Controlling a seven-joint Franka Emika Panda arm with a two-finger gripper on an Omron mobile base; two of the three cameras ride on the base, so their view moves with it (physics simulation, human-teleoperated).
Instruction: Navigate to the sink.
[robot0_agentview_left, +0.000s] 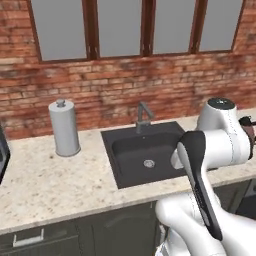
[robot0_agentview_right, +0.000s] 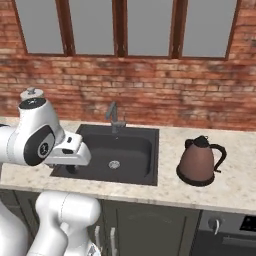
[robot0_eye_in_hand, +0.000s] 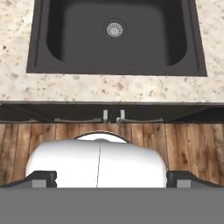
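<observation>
- Nearest you, the hand view looks down past the two dark finger tips (robot0_eye_in_hand: 41, 178) of the gripper (robot0_eye_in_hand: 111, 180), one at each lower corner. They stand wide apart with nothing between them.
- Beyond the tips that view shows a wooden floor (robot0_eye_in_hand: 192, 144), then the dark cabinet fronts (robot0_eye_in_hand: 65, 114) with two small handles at the middle. The base views give you no floor.
- Above the cabinets runs the speckled stone counter (robot0_eye_in_hand: 109, 89), and set into it is the sink (robot0_eye_in_hand: 87, 39), straight ahead and centred, its round silver drain (robot0_eye_in_hand: 114, 29) towards the far side.
- In the left base view the sink (robot0_agentview_left: 135, 150) lies just in front of the arm, whose elbow covers the basin's right edge. The right base view shows the sink (robot0_agentview_right: 130, 150) with that edge clear and the arm over its left front corner.
- The faucet (robot0_agentview_left: 143, 117) stands at the back rim. You see it in both base views, but not from the hand.
- Only the left base view gives you the whole grey cylindrical canister (robot0_agentview_left: 64, 128), standing upright on the counter, left of the sink and apart from it.
- Only the right base view gives you the whole brown kettle (robot0_agentview_right: 200, 161), right of the sink, near it but not touching.
- Farthest back are the brick wall (robot0_agentview_right: 150, 90) and the windows (robot0_agentview_right: 145, 27).
</observation>
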